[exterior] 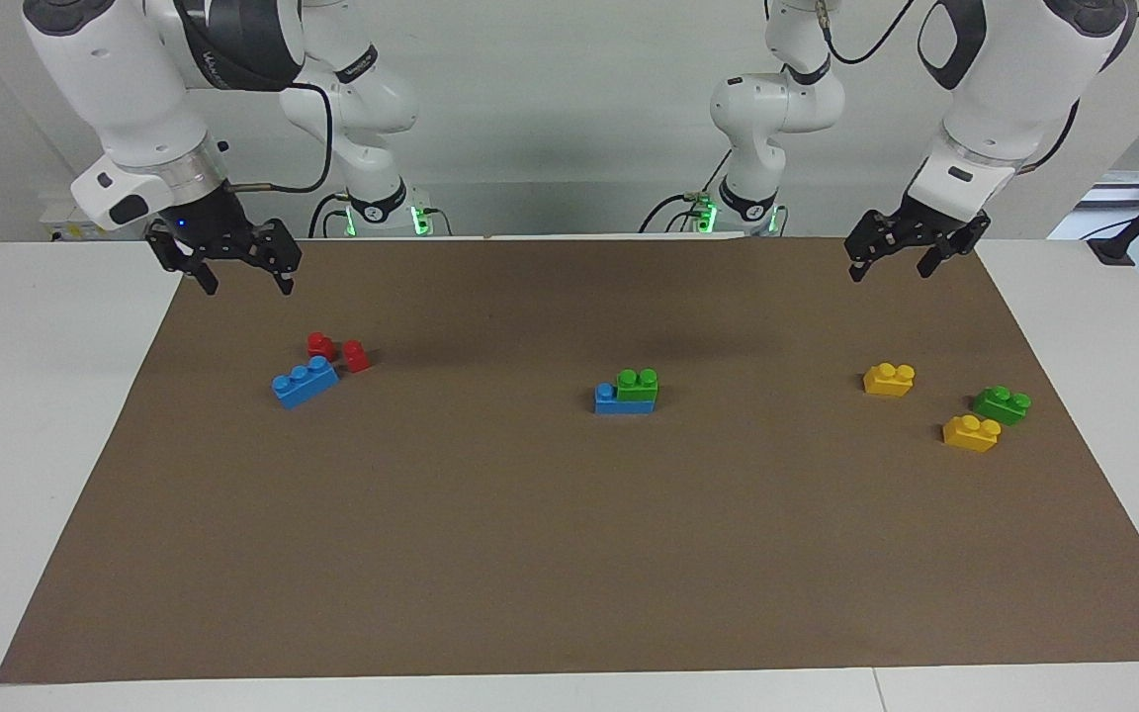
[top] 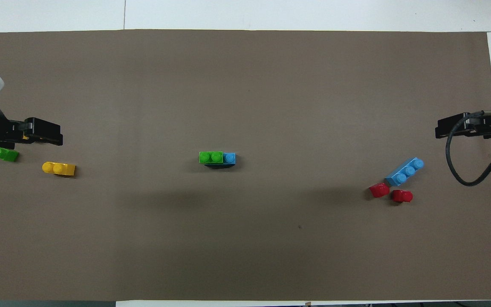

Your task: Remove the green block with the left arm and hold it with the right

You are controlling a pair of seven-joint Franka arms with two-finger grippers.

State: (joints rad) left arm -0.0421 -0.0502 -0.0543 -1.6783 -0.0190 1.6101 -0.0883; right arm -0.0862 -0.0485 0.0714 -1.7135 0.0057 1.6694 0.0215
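Jaws first: we are seeing both sets gaping wide and gripping nothing. The right gripper is hanging at the upper left of the facing frame, over the brown mat's corner, and in the overhead frame it is showing at the right edge. The left gripper is hanging at the upper right of the facing frame, over the mat's other top corner; in the overhead frame it is poking in at the left edge.

We are looking at the green block sitting in the middle of the facing frame, stacked on one end of a blue brick; in the overhead frame the pair is lying dead centre, well apart from both grippers.

At the right of the facing frame, a second green brick is lying to the right of two yellow bricks. At the left, a long blue brick is lying just beside two red pieces. The white worktop is showing around the mat.
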